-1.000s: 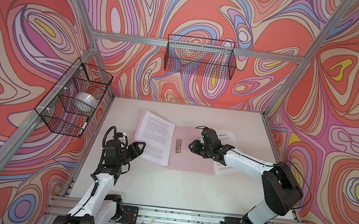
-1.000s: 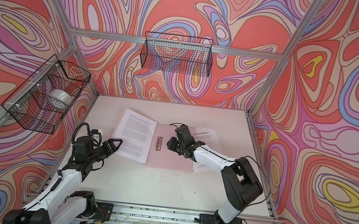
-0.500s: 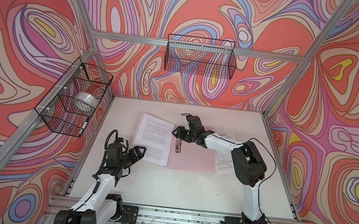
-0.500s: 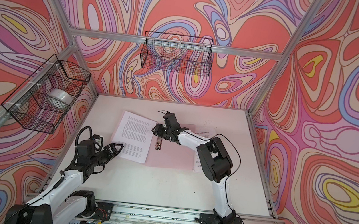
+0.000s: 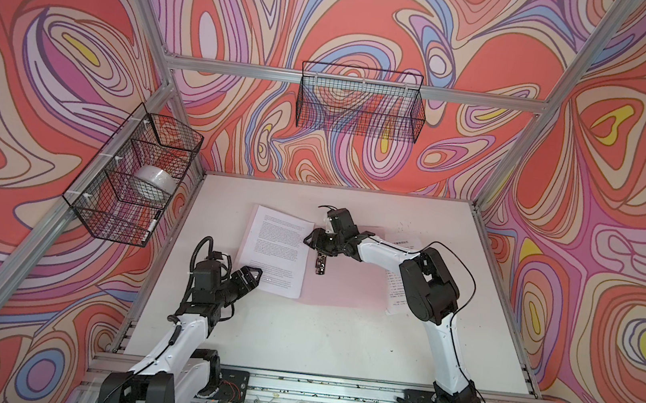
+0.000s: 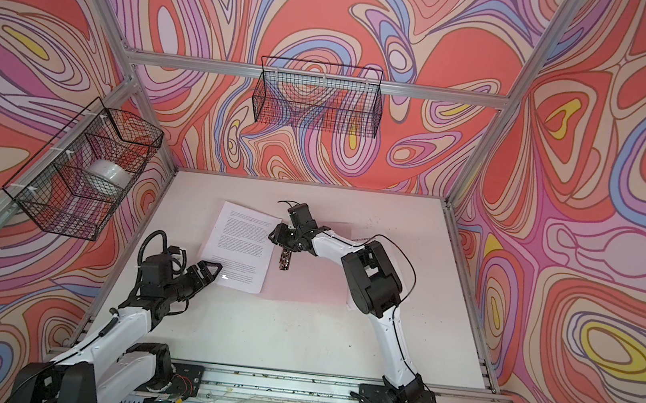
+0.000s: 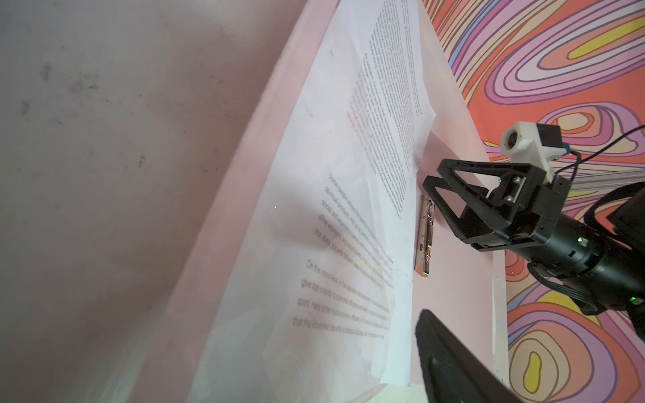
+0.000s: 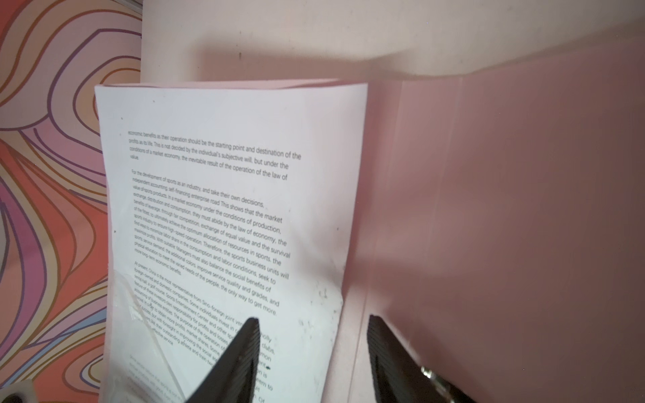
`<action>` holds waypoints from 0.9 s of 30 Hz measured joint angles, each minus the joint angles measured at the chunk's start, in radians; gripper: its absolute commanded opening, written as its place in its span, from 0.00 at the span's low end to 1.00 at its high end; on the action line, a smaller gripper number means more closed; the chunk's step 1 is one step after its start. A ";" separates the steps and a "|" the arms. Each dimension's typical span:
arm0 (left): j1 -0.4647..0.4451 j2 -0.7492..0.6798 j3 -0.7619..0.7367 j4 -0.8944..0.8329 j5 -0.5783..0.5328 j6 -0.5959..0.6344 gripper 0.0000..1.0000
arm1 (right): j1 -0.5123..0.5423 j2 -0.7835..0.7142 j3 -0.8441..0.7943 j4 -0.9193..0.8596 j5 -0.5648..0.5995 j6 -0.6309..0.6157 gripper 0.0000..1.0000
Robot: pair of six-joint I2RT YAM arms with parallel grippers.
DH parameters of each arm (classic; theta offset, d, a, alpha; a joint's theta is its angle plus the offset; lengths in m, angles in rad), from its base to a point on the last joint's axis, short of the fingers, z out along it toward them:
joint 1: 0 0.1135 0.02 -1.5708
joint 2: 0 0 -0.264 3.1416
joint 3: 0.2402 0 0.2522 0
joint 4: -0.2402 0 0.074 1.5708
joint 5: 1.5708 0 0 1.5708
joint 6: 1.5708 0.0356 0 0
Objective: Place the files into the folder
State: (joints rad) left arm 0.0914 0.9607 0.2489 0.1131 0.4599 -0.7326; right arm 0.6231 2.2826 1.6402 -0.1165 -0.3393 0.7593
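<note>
White printed sheets [image 5: 280, 247] lie slightly rumpled on the left half of the open pink folder [image 5: 344, 289], beside its metal clip [image 5: 320, 264]. The right gripper [image 8: 313, 319], over the sheets' edge, and the left gripper [image 5: 255, 274], at their near corner, are both spread and empty.

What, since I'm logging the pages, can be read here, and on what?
"starting point and destination of the": white sheet lying on the pink folder, right wrist view.
"the only way to get more": same sheet, a later paragraph.
Other sheet at the folder's right edge in a top view: too small to read.
</note>
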 measured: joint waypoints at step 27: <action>0.000 0.063 0.012 0.042 0.033 0.015 0.80 | 0.064 0.065 0.057 0.044 -0.033 0.039 0.50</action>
State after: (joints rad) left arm 0.0914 1.0233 0.2607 0.1547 0.4931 -0.7177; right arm 0.6872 2.3478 1.6970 -0.0727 -0.3721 0.7979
